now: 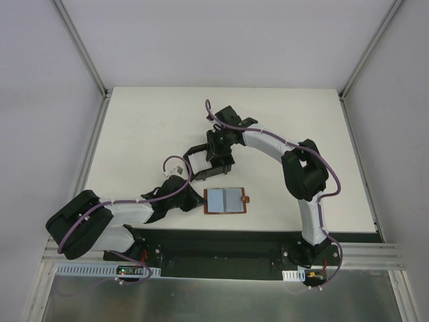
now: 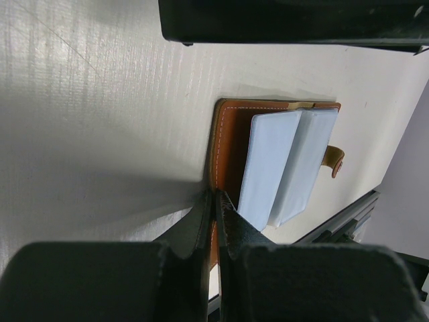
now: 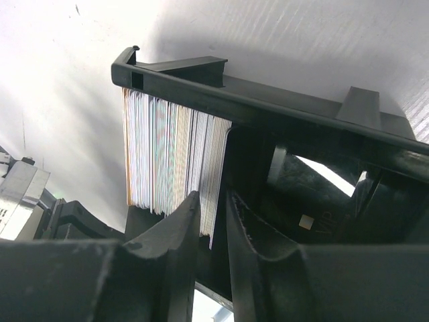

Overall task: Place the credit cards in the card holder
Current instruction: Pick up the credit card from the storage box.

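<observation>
A brown leather wallet (image 1: 225, 212) lies open near the table's front edge. Two pale blue-grey card sleeves (image 2: 268, 168) lie side by side in the wallet (image 2: 231, 147). My left gripper (image 2: 214, 194) is shut on the wallet's near left edge, and the leather shows between its fingers. A black box stands behind the wallet, under my right gripper (image 1: 218, 157). A stack of cards (image 3: 167, 154) stands on edge inside it. My right gripper (image 3: 213, 198) is low at the stack's right end, jaws narrowly apart, with the last cards' edges in the gap.
The black box's dark underside (image 2: 288, 20) fills the top of the left wrist view. The black rail (image 1: 221, 245) with both arm bases runs just in front of the wallet. White table (image 1: 147, 127) extends left and back, bordered by metal frame posts.
</observation>
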`<action>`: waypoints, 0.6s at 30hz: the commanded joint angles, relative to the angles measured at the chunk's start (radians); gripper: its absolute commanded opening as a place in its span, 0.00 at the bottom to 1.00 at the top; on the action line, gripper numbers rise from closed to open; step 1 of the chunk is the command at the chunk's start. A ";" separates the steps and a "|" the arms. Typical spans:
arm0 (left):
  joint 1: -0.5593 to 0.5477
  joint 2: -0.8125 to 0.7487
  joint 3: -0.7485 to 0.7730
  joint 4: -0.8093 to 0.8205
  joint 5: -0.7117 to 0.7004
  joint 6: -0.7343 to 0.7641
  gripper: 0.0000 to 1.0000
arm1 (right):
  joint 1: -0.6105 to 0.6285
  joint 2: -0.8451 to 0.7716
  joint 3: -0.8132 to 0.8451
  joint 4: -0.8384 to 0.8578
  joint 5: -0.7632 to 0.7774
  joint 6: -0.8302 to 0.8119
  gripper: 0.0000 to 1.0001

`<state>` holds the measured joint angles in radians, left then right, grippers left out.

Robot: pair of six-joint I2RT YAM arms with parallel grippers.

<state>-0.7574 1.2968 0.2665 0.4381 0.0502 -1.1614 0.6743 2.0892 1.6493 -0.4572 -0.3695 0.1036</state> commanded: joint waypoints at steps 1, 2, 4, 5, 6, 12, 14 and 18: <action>0.007 0.022 -0.023 -0.116 -0.006 0.048 0.00 | 0.010 -0.054 0.041 -0.023 0.012 -0.012 0.24; 0.007 0.021 -0.024 -0.114 -0.007 0.048 0.00 | 0.008 -0.057 0.041 -0.023 0.012 -0.012 0.22; 0.007 0.019 -0.026 -0.114 -0.004 0.048 0.00 | 0.011 -0.064 0.041 -0.023 0.009 -0.012 0.18; 0.007 0.019 -0.024 -0.116 -0.006 0.048 0.00 | 0.010 -0.069 0.040 -0.023 0.007 -0.012 0.15; 0.007 0.021 -0.026 -0.114 -0.006 0.046 0.00 | 0.010 -0.072 0.040 -0.023 0.009 -0.010 0.14; 0.007 0.021 -0.026 -0.114 -0.006 0.046 0.00 | 0.008 -0.098 0.037 -0.024 0.024 -0.015 0.03; 0.009 0.019 -0.026 -0.116 -0.004 0.046 0.00 | 0.010 -0.106 0.033 -0.024 0.033 -0.018 0.03; 0.009 0.019 -0.027 -0.114 -0.004 0.048 0.00 | 0.004 -0.112 0.033 -0.031 0.043 -0.024 0.01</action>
<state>-0.7574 1.2968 0.2665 0.4385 0.0505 -1.1610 0.6750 2.0476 1.6497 -0.4706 -0.3439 0.0929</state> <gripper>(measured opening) 0.007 0.010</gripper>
